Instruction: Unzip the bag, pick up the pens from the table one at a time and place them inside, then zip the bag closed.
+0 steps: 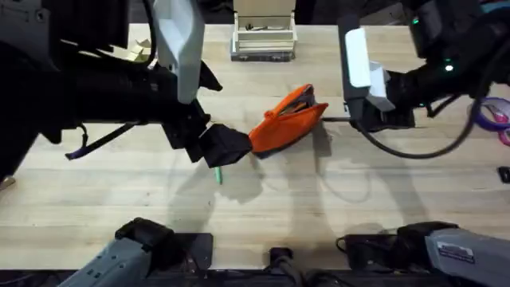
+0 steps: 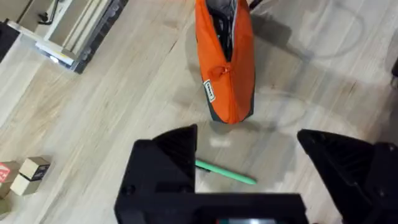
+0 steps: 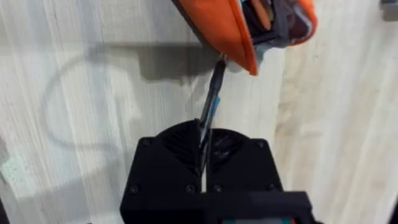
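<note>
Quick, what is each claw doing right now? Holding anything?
Left gripper: open, over the green pen on the table.
Right gripper: closed on the black pen, its tip at the orange bag.

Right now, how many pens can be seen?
2: the slim green pen lies on the wooden table below the open left pincer; the slim black pen is clamped in the right pincer.
</note>
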### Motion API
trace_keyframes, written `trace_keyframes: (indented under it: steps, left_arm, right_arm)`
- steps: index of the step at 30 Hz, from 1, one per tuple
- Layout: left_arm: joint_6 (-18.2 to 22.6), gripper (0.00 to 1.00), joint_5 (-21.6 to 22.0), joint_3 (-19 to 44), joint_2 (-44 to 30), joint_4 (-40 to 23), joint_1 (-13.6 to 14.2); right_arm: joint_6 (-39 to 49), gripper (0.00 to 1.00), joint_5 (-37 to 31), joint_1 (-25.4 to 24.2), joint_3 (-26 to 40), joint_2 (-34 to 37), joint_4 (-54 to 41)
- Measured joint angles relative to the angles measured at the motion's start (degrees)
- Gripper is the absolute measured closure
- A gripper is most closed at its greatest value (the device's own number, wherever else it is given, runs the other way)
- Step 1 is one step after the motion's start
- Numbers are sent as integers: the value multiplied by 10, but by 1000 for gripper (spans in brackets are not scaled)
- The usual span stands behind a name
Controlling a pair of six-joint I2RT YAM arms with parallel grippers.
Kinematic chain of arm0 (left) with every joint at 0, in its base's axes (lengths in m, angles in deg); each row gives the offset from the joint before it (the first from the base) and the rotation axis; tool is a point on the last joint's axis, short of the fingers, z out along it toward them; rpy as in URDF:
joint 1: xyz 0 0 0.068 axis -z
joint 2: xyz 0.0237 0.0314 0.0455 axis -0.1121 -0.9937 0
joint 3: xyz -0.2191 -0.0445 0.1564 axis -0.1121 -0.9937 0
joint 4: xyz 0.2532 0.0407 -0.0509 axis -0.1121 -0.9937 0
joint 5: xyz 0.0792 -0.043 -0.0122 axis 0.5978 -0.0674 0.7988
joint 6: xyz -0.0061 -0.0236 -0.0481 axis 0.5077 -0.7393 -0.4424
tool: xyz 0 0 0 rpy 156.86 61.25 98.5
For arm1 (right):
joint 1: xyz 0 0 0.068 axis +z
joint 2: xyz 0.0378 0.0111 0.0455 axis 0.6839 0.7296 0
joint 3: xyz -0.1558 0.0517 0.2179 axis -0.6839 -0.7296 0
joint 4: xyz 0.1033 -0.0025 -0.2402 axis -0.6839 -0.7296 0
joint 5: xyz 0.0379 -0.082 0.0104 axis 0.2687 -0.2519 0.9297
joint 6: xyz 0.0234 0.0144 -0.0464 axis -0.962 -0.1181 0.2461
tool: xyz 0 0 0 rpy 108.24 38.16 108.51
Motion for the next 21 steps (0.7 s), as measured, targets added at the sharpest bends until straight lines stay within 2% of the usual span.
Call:
trace_keyframes:
  steps: [8,21]
  left_arm:
    - [0,7,0,0,0,0,0]
    - [0,7,0,0,0,0,0]
  right_arm:
    - [4,970,-11,0,0,-55,-8]
    - [4,969,-13,0,0,-101,-15]
